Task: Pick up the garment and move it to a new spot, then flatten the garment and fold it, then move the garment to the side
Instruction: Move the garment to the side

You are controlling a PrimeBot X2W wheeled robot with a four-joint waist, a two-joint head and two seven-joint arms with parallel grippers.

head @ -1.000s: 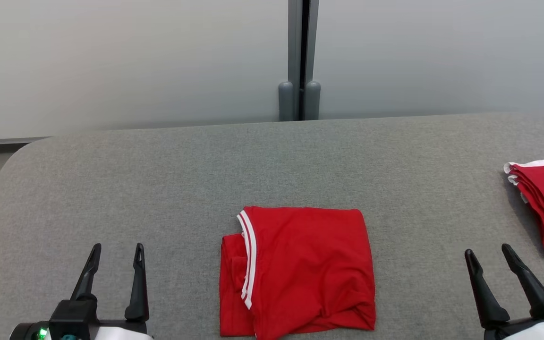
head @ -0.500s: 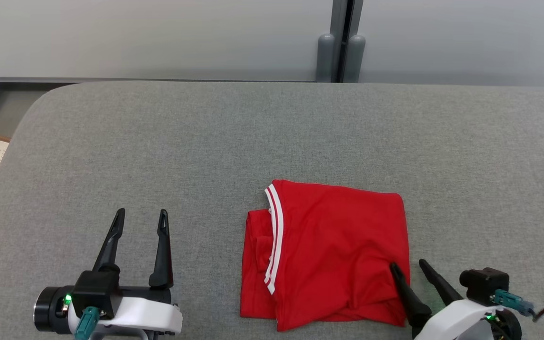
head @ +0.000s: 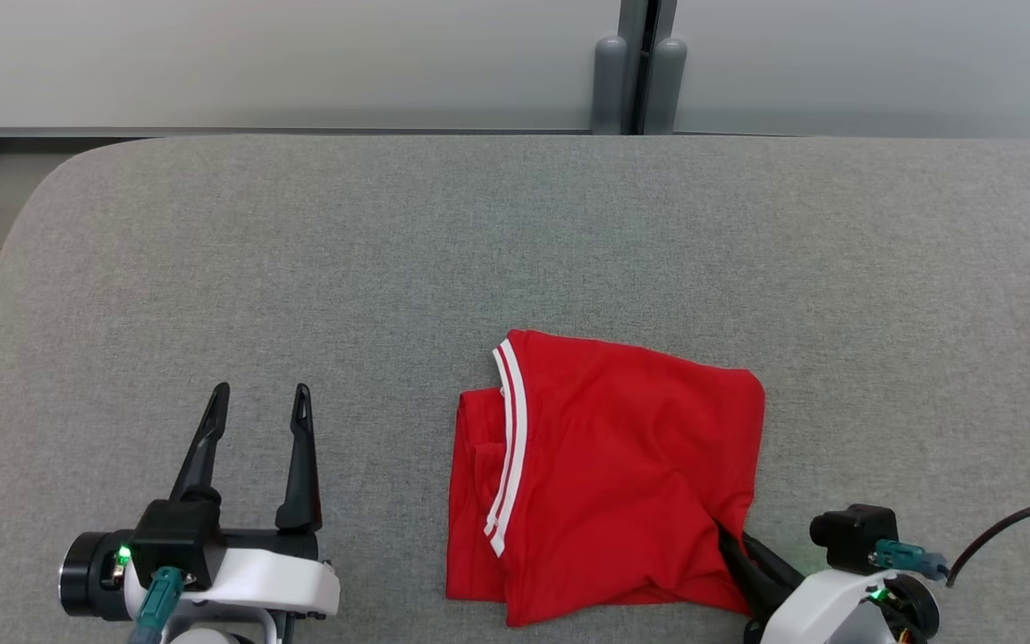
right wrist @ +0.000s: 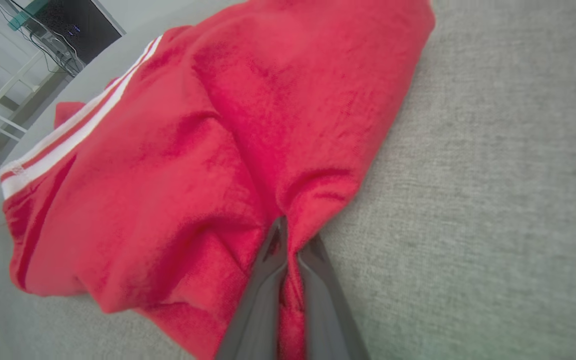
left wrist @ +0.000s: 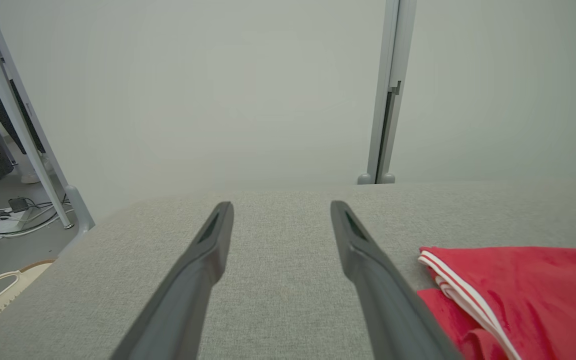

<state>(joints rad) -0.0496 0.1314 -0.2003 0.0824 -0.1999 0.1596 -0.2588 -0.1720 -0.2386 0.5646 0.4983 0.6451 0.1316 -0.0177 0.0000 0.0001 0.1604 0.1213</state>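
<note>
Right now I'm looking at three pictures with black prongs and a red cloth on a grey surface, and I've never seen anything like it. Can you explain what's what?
This is a two-armed robot. The wide picture comes from a camera on its head, looking down at a grey padded table. The other two come from cameras on its wrists, each looking along that arm's own two dark fingers. On the table lies a folded red garment with white stripes. The left gripper is open over bare table, holding nothing. The right gripper is shut, pinching the garment's near right corner.
</note>
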